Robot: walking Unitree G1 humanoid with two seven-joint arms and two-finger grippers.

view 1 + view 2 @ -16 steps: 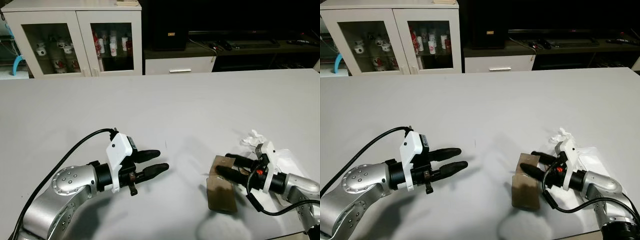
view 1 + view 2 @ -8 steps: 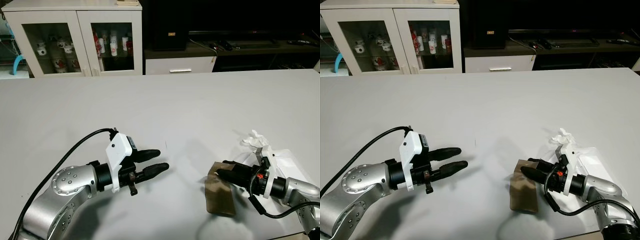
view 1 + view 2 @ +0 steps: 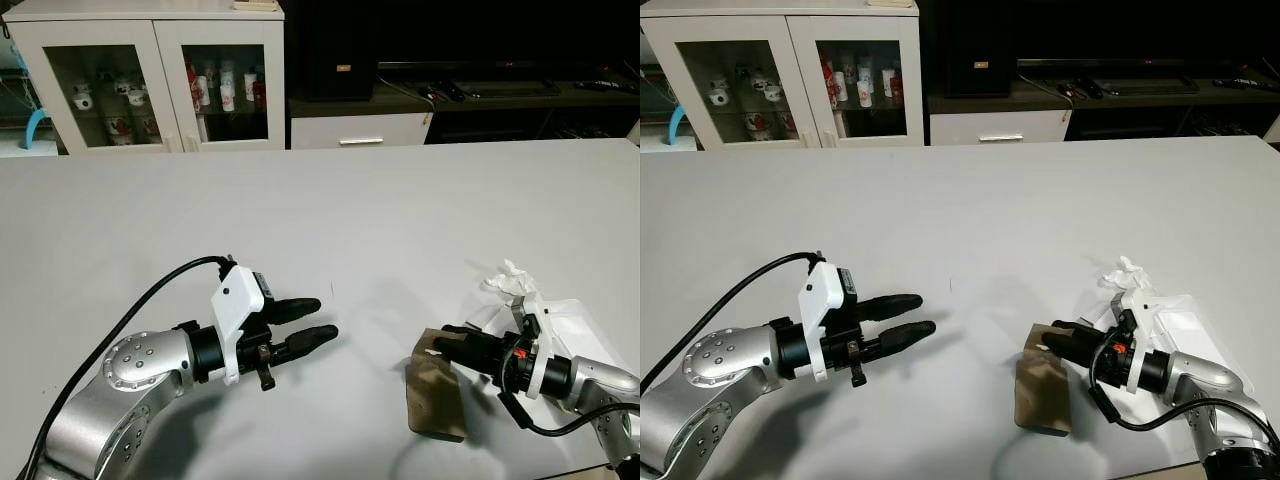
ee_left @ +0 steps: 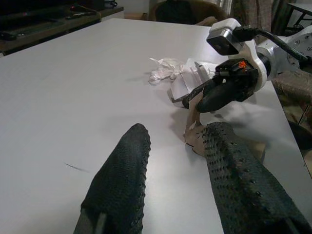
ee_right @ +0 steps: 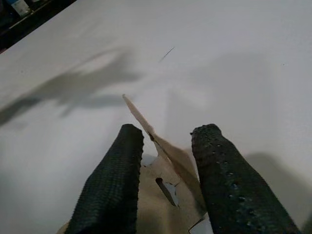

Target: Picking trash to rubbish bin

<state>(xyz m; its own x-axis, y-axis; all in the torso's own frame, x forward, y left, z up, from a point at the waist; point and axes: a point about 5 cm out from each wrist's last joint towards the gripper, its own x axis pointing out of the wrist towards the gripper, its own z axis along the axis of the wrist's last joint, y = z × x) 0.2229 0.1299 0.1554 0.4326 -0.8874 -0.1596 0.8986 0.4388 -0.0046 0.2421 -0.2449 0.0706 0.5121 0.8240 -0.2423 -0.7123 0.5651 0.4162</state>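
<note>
A flat brown cardboard piece (image 3: 433, 402) lies near the table's front edge, its far end lifted. My right gripper (image 3: 436, 341) points left over that end. In the right wrist view the gripper (image 5: 168, 134) is open, and the thin raised edge of the cardboard (image 5: 152, 207) stands in the gap between the fingers. A crumpled white tissue (image 3: 508, 281) and a flat white wrapper (image 3: 573, 321) lie just behind the right arm. My left gripper (image 3: 322, 320) hovers open over bare table left of the cardboard, holding nothing.
The grey table (image 3: 330, 210) stretches far back. Beyond it stand a white glass-door cabinet (image 3: 150, 85) with cups and a dark TV stand (image 3: 470, 100). The table's front edge runs close under both arms.
The right gripper's fingers have drawn closer together at the cardboard's far end. The cardboard has slid slightly toward the front edge and tipped. The left arm has stayed still.
</note>
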